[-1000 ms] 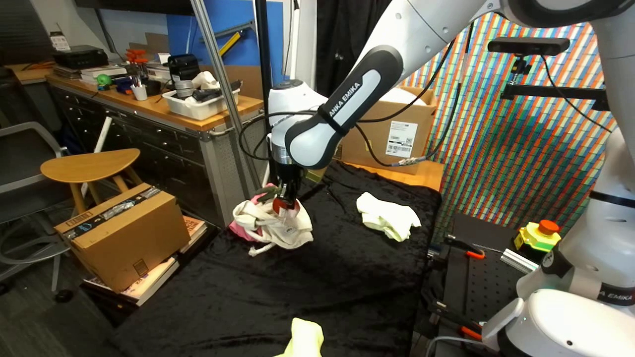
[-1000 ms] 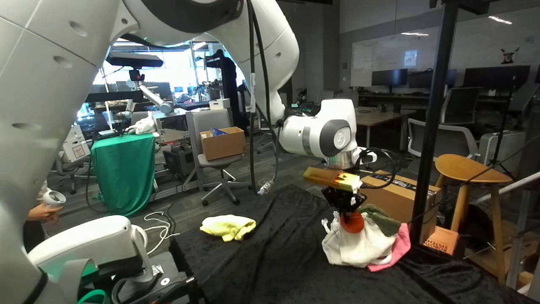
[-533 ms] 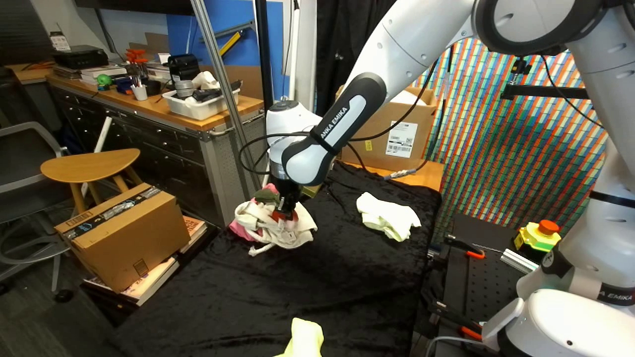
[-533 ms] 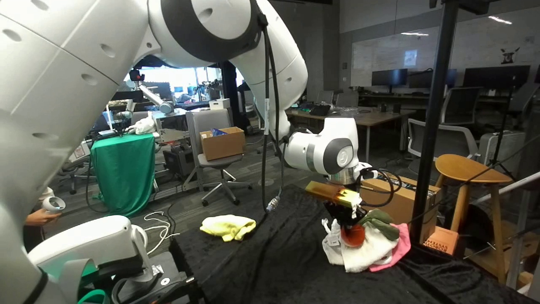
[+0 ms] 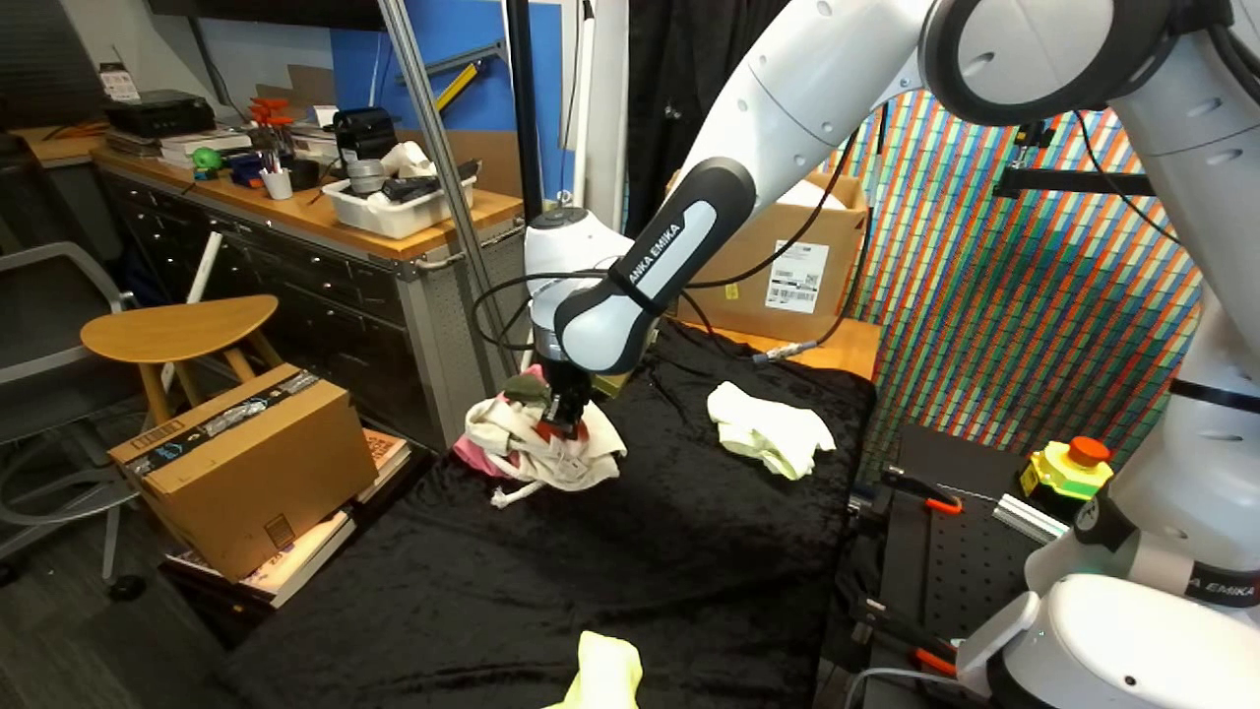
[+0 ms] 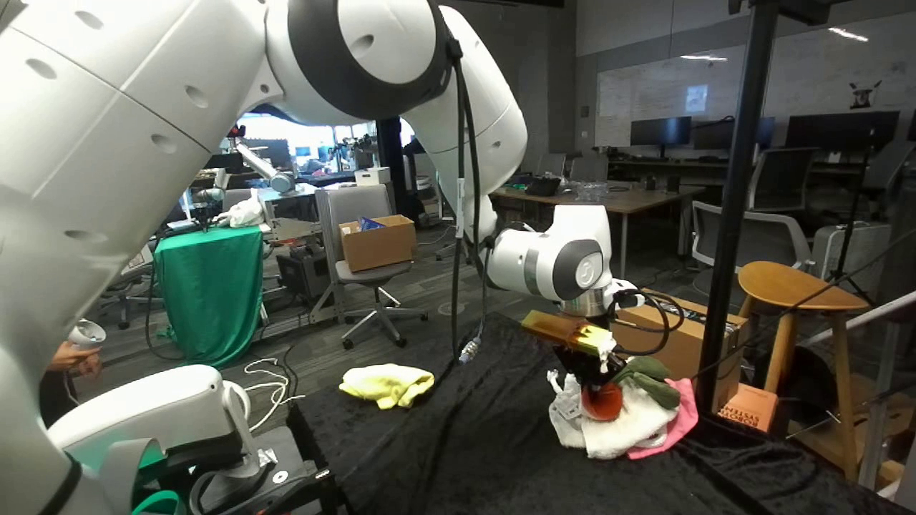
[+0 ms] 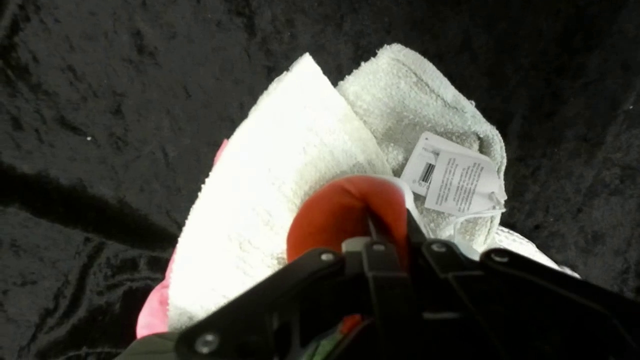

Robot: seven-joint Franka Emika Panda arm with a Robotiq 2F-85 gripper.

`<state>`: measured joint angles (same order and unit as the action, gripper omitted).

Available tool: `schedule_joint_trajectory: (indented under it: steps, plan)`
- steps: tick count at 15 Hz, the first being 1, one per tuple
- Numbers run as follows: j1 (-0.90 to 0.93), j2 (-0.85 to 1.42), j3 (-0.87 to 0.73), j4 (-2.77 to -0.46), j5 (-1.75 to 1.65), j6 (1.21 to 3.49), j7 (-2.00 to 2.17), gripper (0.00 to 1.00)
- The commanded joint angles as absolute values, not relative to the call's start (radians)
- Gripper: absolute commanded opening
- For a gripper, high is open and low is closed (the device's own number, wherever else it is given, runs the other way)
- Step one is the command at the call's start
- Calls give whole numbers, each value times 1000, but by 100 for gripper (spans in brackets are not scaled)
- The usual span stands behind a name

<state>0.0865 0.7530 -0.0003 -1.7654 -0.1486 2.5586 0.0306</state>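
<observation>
The gripper (image 7: 393, 225) points down with its jaws almost together, pinching a creased fold of a soft-looking, round red thing (image 7: 327, 215) in the narrow gap between them. The red thing rests against a white fleecy item (image 7: 255, 195) whose two flaps spread apart in the wrist view; whether it sits inside that item or only on top, I cannot tell. On the right flap lies a printed tag (image 7: 460, 180) with a barcode. In an exterior view, a pink cloth (image 6: 676, 423) pokes out at the right of the pile, and an olive-green cloth (image 6: 647, 381) lies just right of the red thing. In an exterior view, a white cord (image 5: 519, 494) trails from the near side of the pile onto the black table cover (image 5: 610, 581). Well to the right lies a crumpled pale cloth (image 5: 770, 430), while a yellow cloth (image 5: 602, 679) shows at the near edge. At the left, off the cover, a taped cardboard box (image 5: 251, 473) sits on books (image 5: 305, 561) near a wooden stool (image 5: 182, 327); at the right, a red button (image 5: 1088, 451) tops a yellow housing near the arm's base.
</observation>
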Motion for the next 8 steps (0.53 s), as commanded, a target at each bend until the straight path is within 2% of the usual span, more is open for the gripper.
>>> schedule_joint_trajectory:
  steps: [1, 2, 8]
  plan:
    - [102, 738, -14, -1766, -150, 2568, 38, 21]
    - [101, 730, -12, -1772, -151, 2567, 33, 34]
    - [100, 695, -11, -1799, -152, 2574, 29, 79]
